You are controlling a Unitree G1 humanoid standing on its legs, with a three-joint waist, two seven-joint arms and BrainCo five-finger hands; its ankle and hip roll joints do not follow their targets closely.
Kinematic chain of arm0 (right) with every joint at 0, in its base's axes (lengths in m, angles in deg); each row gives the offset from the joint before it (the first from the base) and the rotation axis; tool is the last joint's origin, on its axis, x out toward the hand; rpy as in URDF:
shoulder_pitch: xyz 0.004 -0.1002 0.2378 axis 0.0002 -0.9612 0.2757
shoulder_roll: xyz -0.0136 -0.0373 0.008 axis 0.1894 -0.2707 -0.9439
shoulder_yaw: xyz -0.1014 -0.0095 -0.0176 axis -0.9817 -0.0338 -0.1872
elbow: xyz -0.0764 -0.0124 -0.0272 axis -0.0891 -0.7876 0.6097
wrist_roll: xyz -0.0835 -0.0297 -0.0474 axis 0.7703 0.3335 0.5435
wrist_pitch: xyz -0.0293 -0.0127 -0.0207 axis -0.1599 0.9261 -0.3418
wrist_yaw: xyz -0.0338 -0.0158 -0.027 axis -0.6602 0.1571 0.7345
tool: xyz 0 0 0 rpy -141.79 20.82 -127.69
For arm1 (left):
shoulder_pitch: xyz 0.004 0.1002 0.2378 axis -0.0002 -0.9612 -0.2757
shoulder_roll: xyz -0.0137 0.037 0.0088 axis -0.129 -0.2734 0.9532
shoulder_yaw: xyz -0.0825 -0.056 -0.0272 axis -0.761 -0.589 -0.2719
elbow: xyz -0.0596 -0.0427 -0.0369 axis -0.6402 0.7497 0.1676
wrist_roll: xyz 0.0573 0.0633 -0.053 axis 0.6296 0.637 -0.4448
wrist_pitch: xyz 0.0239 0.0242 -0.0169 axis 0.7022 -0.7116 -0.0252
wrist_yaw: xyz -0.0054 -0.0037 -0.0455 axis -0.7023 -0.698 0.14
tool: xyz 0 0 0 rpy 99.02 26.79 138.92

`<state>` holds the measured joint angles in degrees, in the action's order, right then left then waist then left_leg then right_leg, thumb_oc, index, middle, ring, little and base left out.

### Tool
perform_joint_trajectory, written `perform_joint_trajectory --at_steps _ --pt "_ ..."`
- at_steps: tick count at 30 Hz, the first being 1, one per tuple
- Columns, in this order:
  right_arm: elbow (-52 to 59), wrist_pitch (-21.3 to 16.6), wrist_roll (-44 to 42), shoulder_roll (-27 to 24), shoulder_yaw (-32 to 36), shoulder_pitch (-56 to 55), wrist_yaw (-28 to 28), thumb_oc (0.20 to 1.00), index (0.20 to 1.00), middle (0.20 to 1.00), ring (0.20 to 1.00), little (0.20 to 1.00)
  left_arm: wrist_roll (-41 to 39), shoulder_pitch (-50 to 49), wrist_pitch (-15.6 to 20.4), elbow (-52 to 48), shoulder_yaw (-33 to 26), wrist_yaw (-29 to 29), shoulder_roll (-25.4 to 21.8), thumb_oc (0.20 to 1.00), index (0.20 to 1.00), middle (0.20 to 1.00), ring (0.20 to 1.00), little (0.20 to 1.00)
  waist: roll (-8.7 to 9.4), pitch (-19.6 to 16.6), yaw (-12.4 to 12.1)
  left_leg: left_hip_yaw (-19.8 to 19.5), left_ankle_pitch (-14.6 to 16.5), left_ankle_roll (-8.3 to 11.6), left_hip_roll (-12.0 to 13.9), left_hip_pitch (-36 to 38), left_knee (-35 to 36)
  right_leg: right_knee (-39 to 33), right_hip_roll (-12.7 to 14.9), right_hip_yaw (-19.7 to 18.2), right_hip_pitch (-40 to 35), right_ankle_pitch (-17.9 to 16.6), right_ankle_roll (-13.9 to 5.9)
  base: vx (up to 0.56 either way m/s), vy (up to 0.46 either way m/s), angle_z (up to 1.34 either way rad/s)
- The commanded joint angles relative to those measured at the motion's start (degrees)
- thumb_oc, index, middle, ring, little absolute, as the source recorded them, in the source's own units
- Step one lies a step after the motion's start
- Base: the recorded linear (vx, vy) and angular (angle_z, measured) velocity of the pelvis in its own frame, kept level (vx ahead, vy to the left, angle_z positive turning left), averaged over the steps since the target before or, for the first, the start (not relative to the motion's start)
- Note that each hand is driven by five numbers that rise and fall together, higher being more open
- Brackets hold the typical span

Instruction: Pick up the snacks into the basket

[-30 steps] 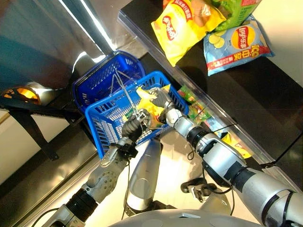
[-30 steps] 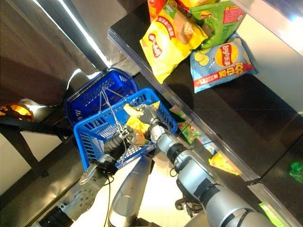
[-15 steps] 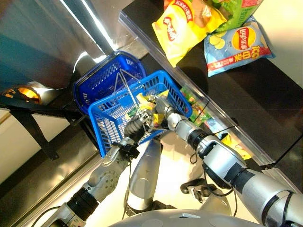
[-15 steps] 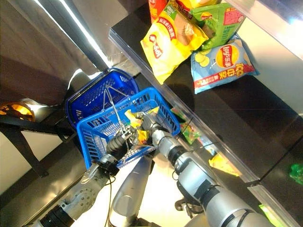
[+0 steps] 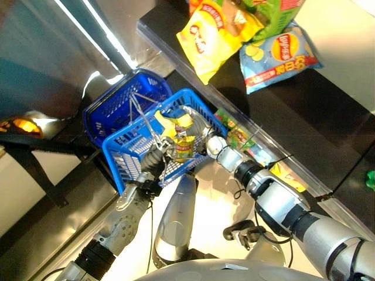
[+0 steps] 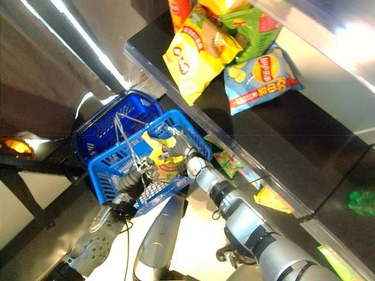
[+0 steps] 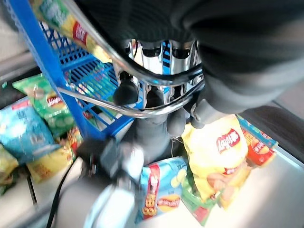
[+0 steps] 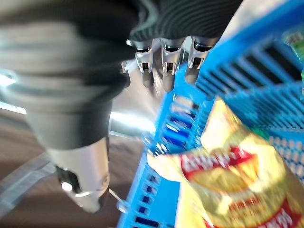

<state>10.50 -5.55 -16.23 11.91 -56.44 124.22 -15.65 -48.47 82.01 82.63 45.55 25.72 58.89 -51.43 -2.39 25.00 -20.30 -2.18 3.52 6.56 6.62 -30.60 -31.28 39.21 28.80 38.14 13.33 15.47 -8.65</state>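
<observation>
the yellow snack bag (image 5: 177, 136) now lies inside the blue basket (image 5: 136, 146), free of the right hand (image 5: 202, 130), whose fingers (image 8: 164, 61) have come apart above it. the left hand (image 5: 153, 162) stays clamped on the wire handle (image 7: 142, 78). more bags (image 5: 246, 35) wait on the shelf (image 5: 316, 117).

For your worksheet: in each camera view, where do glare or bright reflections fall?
Left eye view: bright light streaks cross the metal panel. Right eye view: white glare washes the shelf edge. Left wrist view: highlights glint on the wire handle in the left hand. Right wrist view: a bright patch shines on metal beyond the blue basket.
</observation>
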Motion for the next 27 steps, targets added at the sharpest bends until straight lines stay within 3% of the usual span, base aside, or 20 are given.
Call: perform_joint_trajectory --at_steps 1,6,12,14,15,16,21,27 --pt "1.8 -3.2 -4.4 1.1 1.3 -1.6 -0.9 1.000 1.000 1.000 1.000 1.000 7.5 2.1 7.1 -8.1 -1.9 1.9 1.4 0.200 0.200 0.200 0.200 0.200 0.49 -3.4 1.1 3.9 2.0 -2.89 1.6 1.6 0.1 -1.6 -0.1 -2.4 2.9 -11.5 -2.72 0.00 0.022 -0.38" --pt "9.3 -3.9 -8.7 -3.1 1.5 -12.4 -4.5 1.000 1.000 1.000 1.000 1.000 9.5 -1.1 6.6 -1.0 -5.4 1.5 2.4 0.200 0.200 0.200 0.200 0.200 2.09 -4.4 5.6 5.8 2.3 -2.67 2.8 4.7 1.2 -3.8 -0.7 -4.0 1.7 -13.4 -3.13 0.03 0.034 -0.33" --pt "13.0 -4.3 -9.2 -6.9 2.6 -19.5 -6.9 1.000 1.000 1.000 1.000 1.000 11.2 -2.4 6.4 5.5 -7.7 1.8 3.9 0.200 0.200 0.200 0.200 0.200 3.26 -6.0 8.6 7.5 1.8 -2.41 3.5 8.4 4.1 -7.4 -1.6 -4.8 -0.8 -15.6 -3.65 0.02 0.019 -0.25" --pt "13.0 -4.4 -9.4 -8.2 3.5 -22.0 -7.7 1.000 1.000 1.000 1.000 1.000 12.2 -2.6 6.3 8.9 -8.7 2.0 4.7 0.200 0.200 0.200 0.200 0.200 3.94 -7.1 10.0 8.6 -0.2 -2.94 3.5 9.8 6.6 -10.5 -2.1 -4.4 -1.9 -18.0 -3.01 0.03 0.024 -0.20" --pt "13.0 -4.4 -9.4 -8.2 3.4 -22.0 -7.8 1.000 1.000 1.000 1.000 1.000 12.2 -2.7 6.3 8.9 -8.7 2.0 4.7 0.200 0.200 0.200 0.200 0.200 3.85 -7.0 10.0 8.2 1.3 -2.36 3.7 10.2 6.0 -9.6 -2.2 -5.3 -2.1 -17.1 -4.00 0.09 0.031 -0.16" --pt "12.7 -4.6 -9.6 -9.2 4.3 -25.0 -9.2 1.000 1.000 1.000 1.000 1.000 13.8 -3.0 6.0 14.1 -9.7 2.7 6.3 0.200 0.200 0.200 0.200 0.200 4.51 -8.4 11.4 9.9 -0.9 -2.87 3.6 12.6 9.4 -13.5 -3.0 -5.0 -3.7 -19.6 -3.50 0.07 0.027 -0.23" --pt "10.1 -4.4 -8.8 -10.8 5.7 -29.9 -11.3 1.000 1.000 1.000 1.000 1.000 17.2 -3.6 5.5 22.7 -11.5 3.8 8.8 0.200 0.200 0.200 0.200 0.200 5.78 -11.5 13.8 12.6 -3.0 -2.70 3.1 18.3 17.3 -20.8 -4.8 -6.0 -7.3 -23.5 -4.56 0.07 0.036 -0.27" --pt "1.9 -4.0 -6.9 -10.5 7.9 -33.3 -11.7 1.000 1.000 1.000 1.000 1.000 21.0 -3.2 5.3 32.3 -13.3 4.4 11.5 0.200 0.200 0.200 0.200 0.200 6.27 -15.3 15.5 16.0 -6.0 -1.99 1.8 23.9 25.7 -29.6 -7.2 -7.5 -10.5 -26.3 -4.92 0.09 0.034 -0.30"
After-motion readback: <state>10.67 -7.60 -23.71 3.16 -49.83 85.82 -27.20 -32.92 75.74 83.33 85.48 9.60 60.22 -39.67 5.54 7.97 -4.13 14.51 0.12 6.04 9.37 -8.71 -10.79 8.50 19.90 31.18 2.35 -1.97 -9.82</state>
